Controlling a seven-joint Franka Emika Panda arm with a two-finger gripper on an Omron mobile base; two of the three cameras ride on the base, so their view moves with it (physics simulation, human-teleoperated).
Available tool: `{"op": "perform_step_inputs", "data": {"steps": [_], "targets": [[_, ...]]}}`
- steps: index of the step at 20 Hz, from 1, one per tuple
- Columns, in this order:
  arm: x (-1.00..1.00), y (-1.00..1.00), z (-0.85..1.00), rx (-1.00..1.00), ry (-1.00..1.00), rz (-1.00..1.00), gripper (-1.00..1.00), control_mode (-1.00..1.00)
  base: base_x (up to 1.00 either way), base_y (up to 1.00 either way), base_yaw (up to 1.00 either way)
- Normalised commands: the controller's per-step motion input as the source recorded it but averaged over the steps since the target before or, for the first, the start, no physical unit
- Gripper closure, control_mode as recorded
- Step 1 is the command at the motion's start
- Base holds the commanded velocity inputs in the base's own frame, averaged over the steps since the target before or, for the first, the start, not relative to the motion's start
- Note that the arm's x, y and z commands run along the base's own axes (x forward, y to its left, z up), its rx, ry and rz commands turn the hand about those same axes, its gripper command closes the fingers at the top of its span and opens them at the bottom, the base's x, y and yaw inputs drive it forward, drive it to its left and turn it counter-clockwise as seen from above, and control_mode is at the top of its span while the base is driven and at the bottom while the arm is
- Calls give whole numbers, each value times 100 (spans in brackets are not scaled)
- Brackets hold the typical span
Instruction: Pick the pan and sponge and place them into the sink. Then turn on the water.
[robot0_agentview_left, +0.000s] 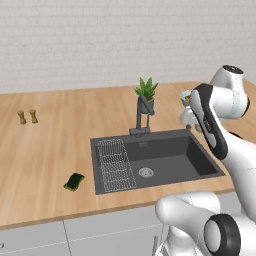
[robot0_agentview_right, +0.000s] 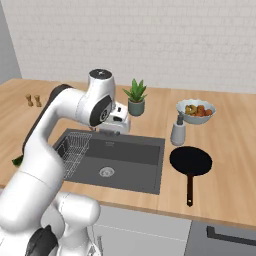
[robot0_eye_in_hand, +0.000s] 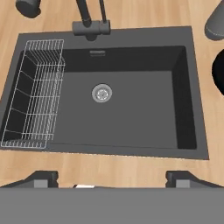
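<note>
My gripper (robot0_eye_in_hand: 112, 179) hangs open over the sink (robot0_eye_in_hand: 140, 113), its fingertips wide apart with nothing between them. In the right base view the white hand (robot0_agentview_right: 118, 120) hovers above the basin's back edge, near the faucet (robot0_agentview_left: 141, 117). The black pan (robot0_agentview_right: 190, 161) lies on the counter right of the sink (robot0_agentview_right: 130, 160), with its handle toward the front edge. Its rim (robot0_eye_in_hand: 218, 72) shows at the right of the hand view. The green sponge (robot0_agentview_left: 74, 181) rests on the counter left of the sink (robot0_agentview_left: 170, 157). No water is in view.
A wire drainer (robot0_agentview_left: 115, 165) fills the sink's left part. A potted plant (robot0_agentview_right: 135, 97) stands behind the faucet. A soap dispenser (robot0_agentview_right: 178, 131) and a white bowl of food (robot0_agentview_right: 196, 111) are behind the pan. Two small shakers (robot0_agentview_left: 27, 116) stand far left.
</note>
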Motion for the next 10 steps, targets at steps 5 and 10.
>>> {"op": "perform_step_inputs", "data": {"steps": [5, 10], "targets": [[-14, -69, -37, 0, 1, -1, -100, -100, 0, 0, 0], [-4, -70, -37, 0, 2, -8, -100, -100, 0, 0, 0]]}}
